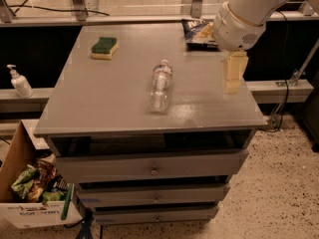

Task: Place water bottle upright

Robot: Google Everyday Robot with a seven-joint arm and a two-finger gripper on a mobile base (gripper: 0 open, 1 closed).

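Flat water bottle cap-rearward; gripper right

Seemingly illegible print on box; end effector above table
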